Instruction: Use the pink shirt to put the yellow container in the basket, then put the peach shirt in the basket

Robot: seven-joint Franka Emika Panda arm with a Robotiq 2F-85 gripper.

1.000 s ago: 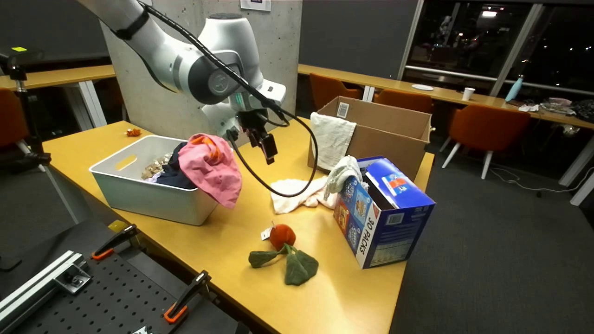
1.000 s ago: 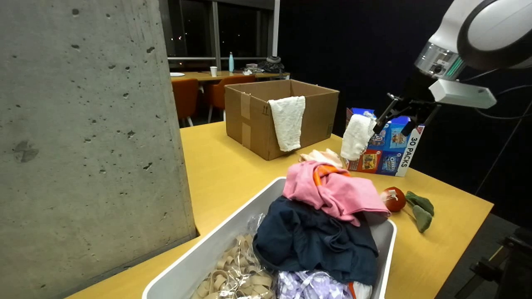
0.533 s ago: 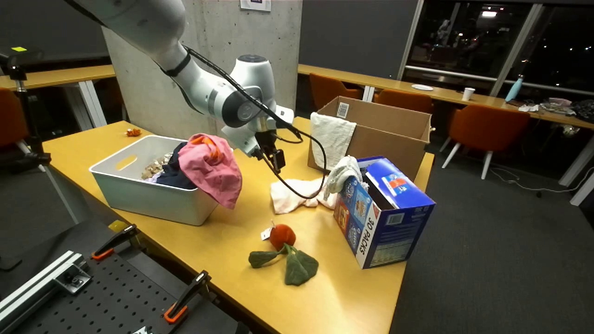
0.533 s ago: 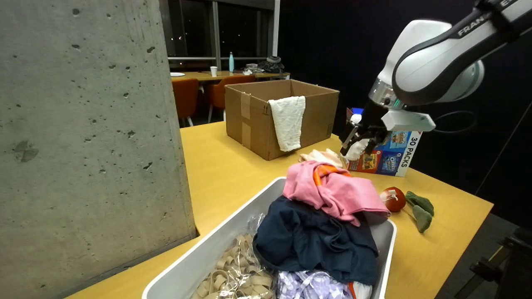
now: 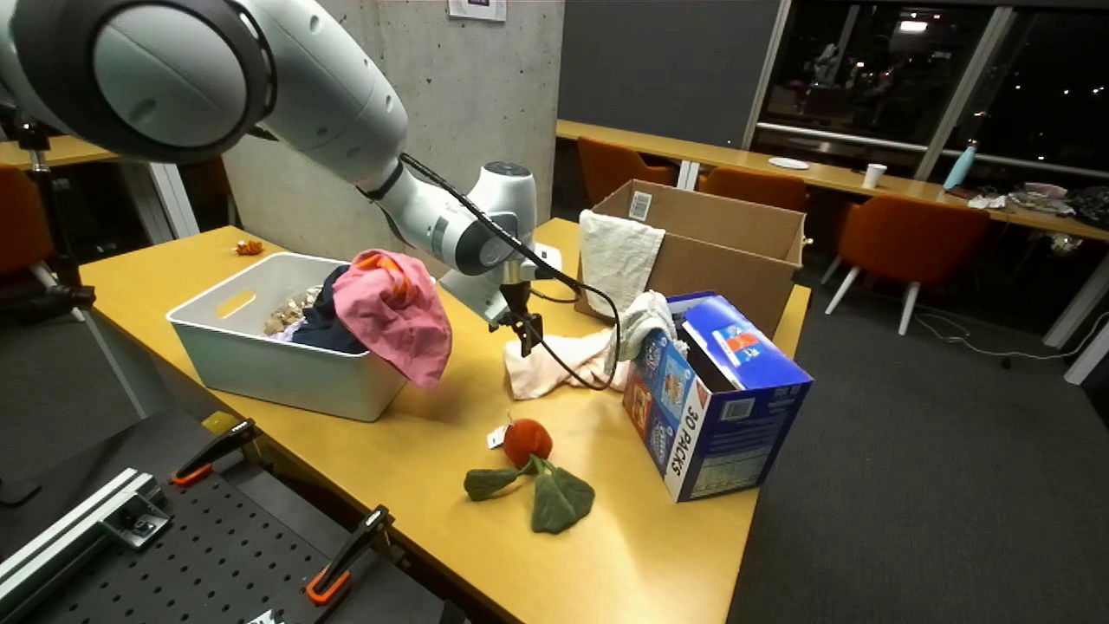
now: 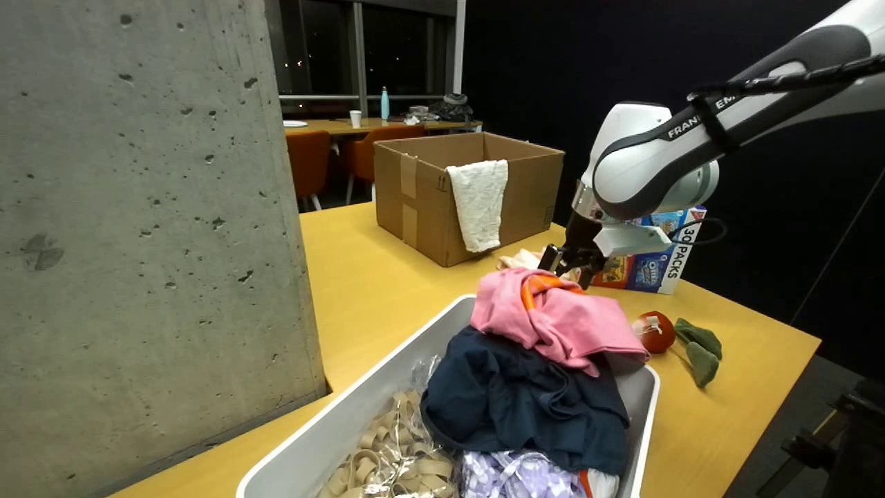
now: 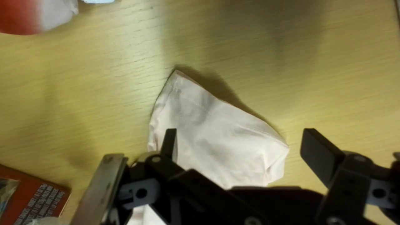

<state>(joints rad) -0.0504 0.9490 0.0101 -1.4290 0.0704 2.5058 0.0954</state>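
Note:
The peach shirt (image 5: 533, 380) lies crumpled on the table between the bin and the blue box. My gripper (image 7: 240, 134) is open above it; in the wrist view pale cloth (image 7: 215, 137) spreads between the fingers, its right corner short of the right fingertip. I see no grip on it. In an exterior view the gripper (image 6: 567, 268) partly covers the peach shirt (image 6: 520, 260). The pink shirt (image 5: 398, 325) drapes over the near end of the grey-white basket (image 5: 286, 377), atop a dark blue cloth (image 6: 518, 394). The yellow container is hidden or out of view.
A cardboard box (image 5: 719, 269) with a white towel (image 5: 619, 260) over its side stands behind. The blue snack box (image 5: 736, 433), topped by a pale cloth (image 5: 643, 325), is beside the peach shirt. A red plush with leaves (image 5: 528, 442) lies in front. A concrete pillar (image 6: 159, 242) rises nearby.
The arm has reached outward and come down, bringing the gripper from beside the bin and higher up to just over the peach shirt. The shirts and bin have stayed put.

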